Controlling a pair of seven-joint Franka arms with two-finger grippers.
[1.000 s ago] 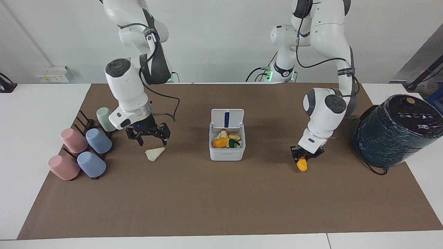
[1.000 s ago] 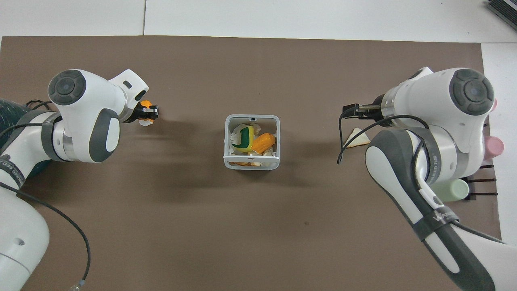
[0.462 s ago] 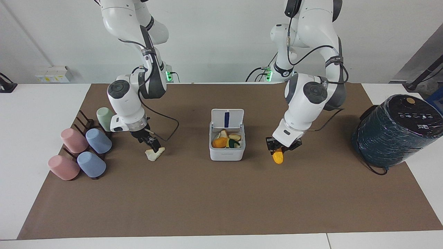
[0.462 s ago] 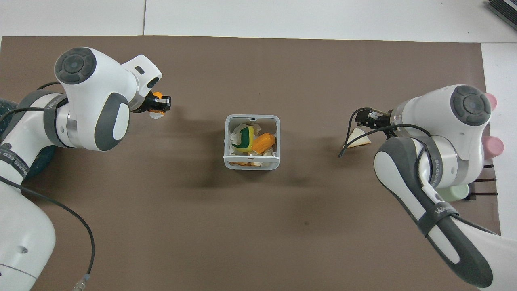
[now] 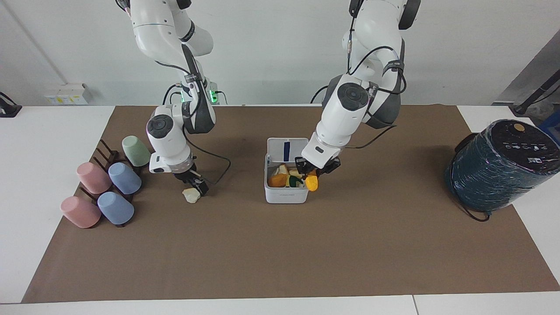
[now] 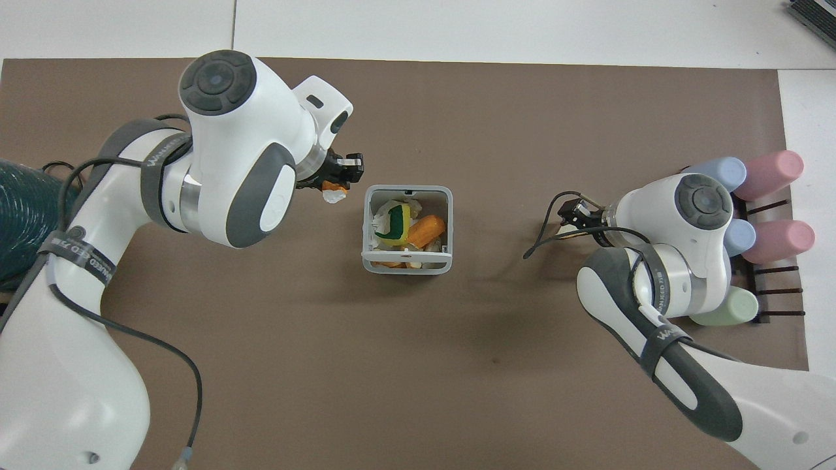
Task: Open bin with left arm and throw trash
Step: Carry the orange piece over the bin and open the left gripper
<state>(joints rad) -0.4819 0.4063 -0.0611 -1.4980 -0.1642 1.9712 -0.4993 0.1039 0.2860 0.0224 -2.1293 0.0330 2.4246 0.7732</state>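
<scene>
Holding an orange-yellow trash piece (image 5: 311,182) clamped between its fingers, the left tool (image 5: 316,171) hangs at the edge of the bin (image 5: 286,195) on the side toward the left arm's end of the surface; in the overhead view the piece sits just outside the rim, so it does not appear to be fully over the opening. The bin stands at the middle of the brown mat (image 5: 280,253) with its hinged lid (image 5: 287,150) raised upright, the blue strip facing outward, so the opening step is judged complete. Several scraps, including orange, cream and green pieces, already lie inside the bin. The right tool (image 5: 195,186) is low at the surface, on or just above the cream-white triangular scrap (image 5: 191,195), which rests on the mat between the bin and the rack of pastel cups (image 5: 107,188); whether its fingers are closed on the scrap cannot be told. Remaining work, as judged here: carry the orange-yellow piece over the opening and release it, then lift and deposit the cream scrap. The dark teal cylinder (image 5: 498,164) stands well apart at the left arm's end.
</scene>
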